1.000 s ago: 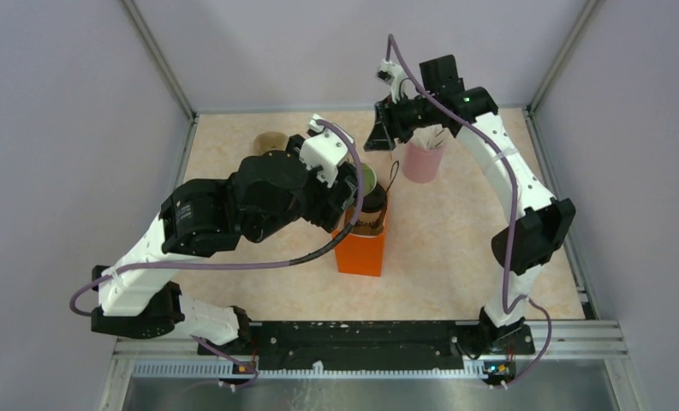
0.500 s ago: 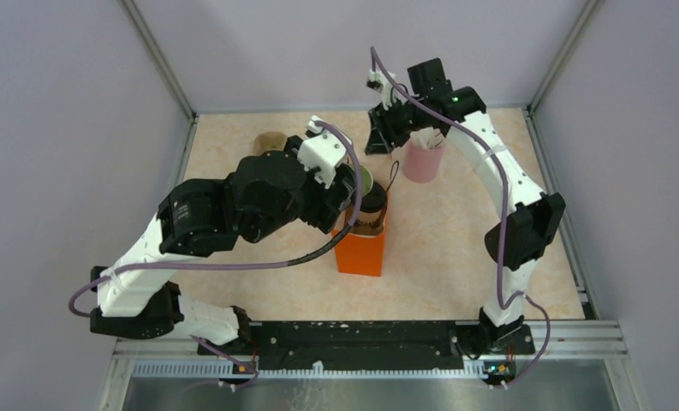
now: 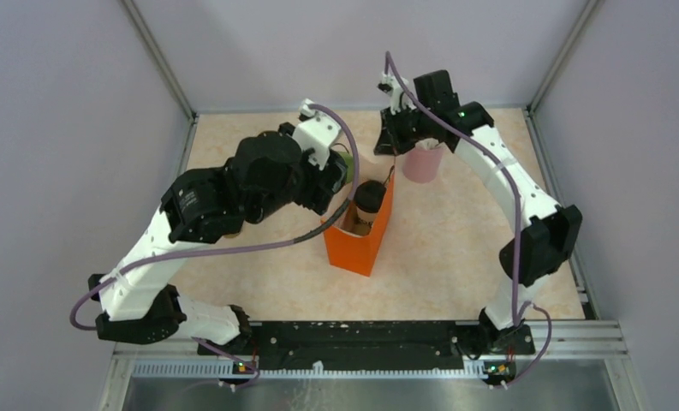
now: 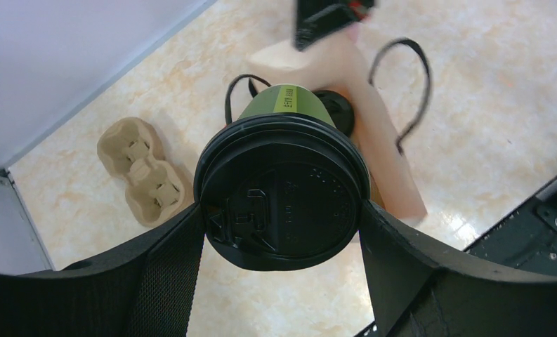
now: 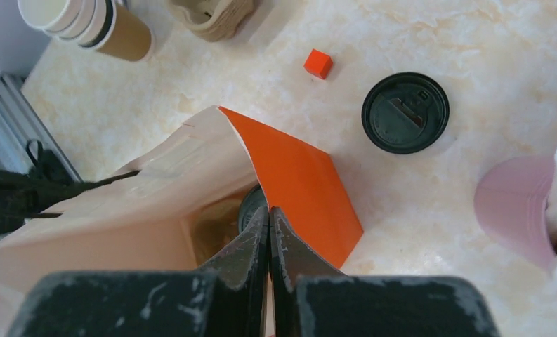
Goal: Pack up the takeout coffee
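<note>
The takeout coffee, an olive-green paper cup with a round black lid, hangs in the air with my left gripper shut on it, one finger on each side of the lid. From above, that cup sits just left of the orange bag's mouth. The bag leans with its mouth open. Inside it stands a second black-lidded cup. My right gripper is shut on the bag's rim and shows at the bag's far corner from above.
A pink cup of white straws stands just right of the right gripper. A loose black lid, a small orange cube, a stack of lidless cups and a cardboard cup carrier lie on the table to the left of the bag.
The right gripper came down onto the bag's rim and closed on it, and the bag now leans with its mouth wider. The left gripper drew its cup back and to the left.
</note>
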Tool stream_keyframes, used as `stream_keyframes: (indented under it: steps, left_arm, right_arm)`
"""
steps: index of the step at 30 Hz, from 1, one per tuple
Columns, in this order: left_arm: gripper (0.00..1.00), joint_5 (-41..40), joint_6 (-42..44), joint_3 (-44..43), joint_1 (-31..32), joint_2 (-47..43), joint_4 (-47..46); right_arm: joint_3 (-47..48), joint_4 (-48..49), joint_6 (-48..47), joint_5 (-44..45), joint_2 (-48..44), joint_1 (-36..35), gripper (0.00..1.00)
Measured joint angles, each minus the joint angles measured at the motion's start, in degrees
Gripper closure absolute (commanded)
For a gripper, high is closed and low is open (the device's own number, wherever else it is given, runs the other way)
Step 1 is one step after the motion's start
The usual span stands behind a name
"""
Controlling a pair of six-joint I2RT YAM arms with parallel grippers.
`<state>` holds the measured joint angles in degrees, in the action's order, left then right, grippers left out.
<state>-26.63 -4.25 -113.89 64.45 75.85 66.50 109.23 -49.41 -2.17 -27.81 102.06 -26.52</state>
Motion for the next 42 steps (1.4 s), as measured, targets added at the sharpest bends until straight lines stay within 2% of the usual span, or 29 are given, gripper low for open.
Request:
stream_keyframes:
  steps: [3,10,14,18,25,32,42]
  left_arm:
    - [0.33,2.9,1.2,0.0,-6.2,0.4,-1.9]
    - [0.33,8.8,5.1,-0.7,-7.3,1.3,-4.0]
    - [0.33,12.4,6.0,-4.7,-7.4,4.1,-3.9]
    - [0.34,17.4,7.5,-9.7,-7.5,6.8,-3.9]
    - [0.36,22.0,11.1,-9.1,-7.5,5.6,-2.2]
    - [0.36,24.6,10.9,-4.5,-7.5,3.4,2.1]
    - [0.36,29.8,9.3,-6.5,-7.5,3.4,3.5]
  right_arm:
    - [-10.2,6.2,6.6,3.4,-7.7,-0.2,1.00]
    - [-33.3,18.5,19.9,19.4,-32.0,-3.9,1.00]
    - [-39.8,22.9,24.9,27.8,-40.3,-6.7,1.00]
    - [-41.4,26.8,27.3,32.7,-41.5,-7.1,1.00]
    - [-47.5,30.6,22.7,28.9,-42.6,-7.1,1.00]
    - [-57.2,31.1,17.1,24.0,-52.6,-7.2,1.00]
    - [-62.1,31.4,15.5,23.0,-59.8,-7.4,1.00]
